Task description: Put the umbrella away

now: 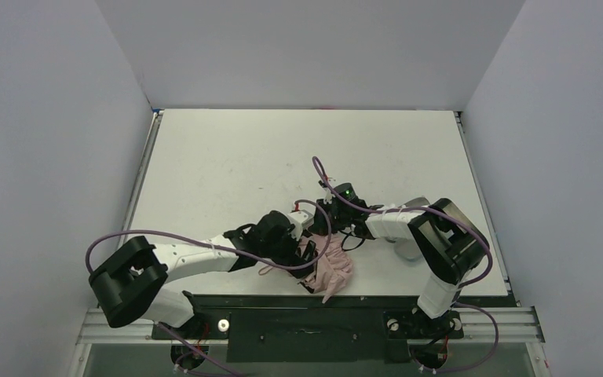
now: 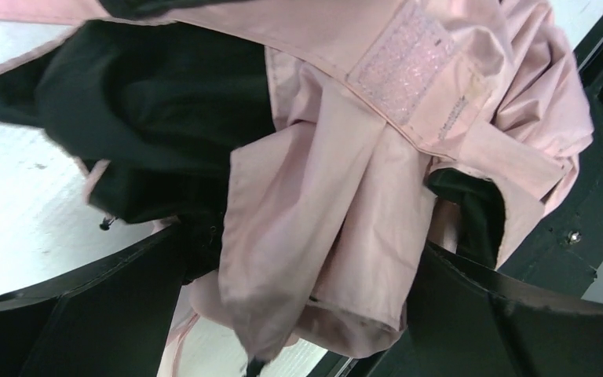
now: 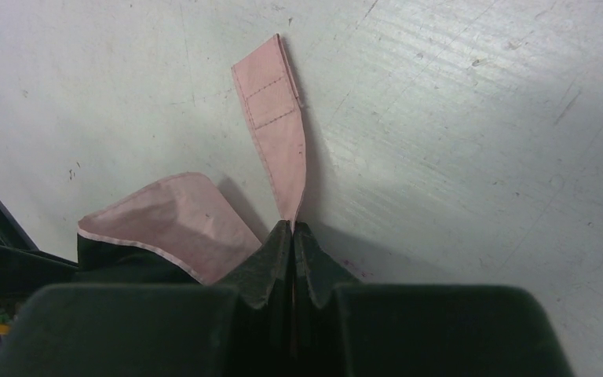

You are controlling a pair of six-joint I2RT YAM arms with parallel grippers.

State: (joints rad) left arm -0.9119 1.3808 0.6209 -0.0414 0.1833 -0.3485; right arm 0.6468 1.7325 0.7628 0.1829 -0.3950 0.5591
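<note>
At the umbrella (image 1: 331, 271), left arm (image 1: 196, 256) outstretched.

No words, numbers or signs can be read on the umbrella (image 2: 345, 236), and none can be read anywhere else in the three views.

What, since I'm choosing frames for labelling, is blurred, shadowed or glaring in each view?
Top external: evenly lit, sharp, the umbrella small in frame. Left wrist: its fabric sharp, table overexposed at left. Right wrist: strap crisp, casting a soft shadow; right hand dark.
</note>
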